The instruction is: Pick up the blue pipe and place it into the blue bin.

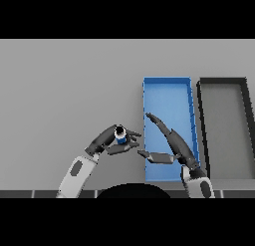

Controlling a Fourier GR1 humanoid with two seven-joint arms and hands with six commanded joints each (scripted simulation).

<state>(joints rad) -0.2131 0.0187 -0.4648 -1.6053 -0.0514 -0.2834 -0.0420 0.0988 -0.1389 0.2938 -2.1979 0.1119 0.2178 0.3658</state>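
The blue pipe [120, 136] shows as a short blue cylinder with a white rim and a dark opening, seen end-on just left of the blue bin [167, 90]. My left hand [110, 140] has its fingers and thumb curled round the pipe. Over the bin's near half, my right hand [172, 143] is open with straight fingers pointing up-left and the thumb stretched toward the left hand. It touches nothing.
A black bin [223, 83] with a grey floor stands directly right of the blue bin. Grey table [64, 85] stretches to the left and back.
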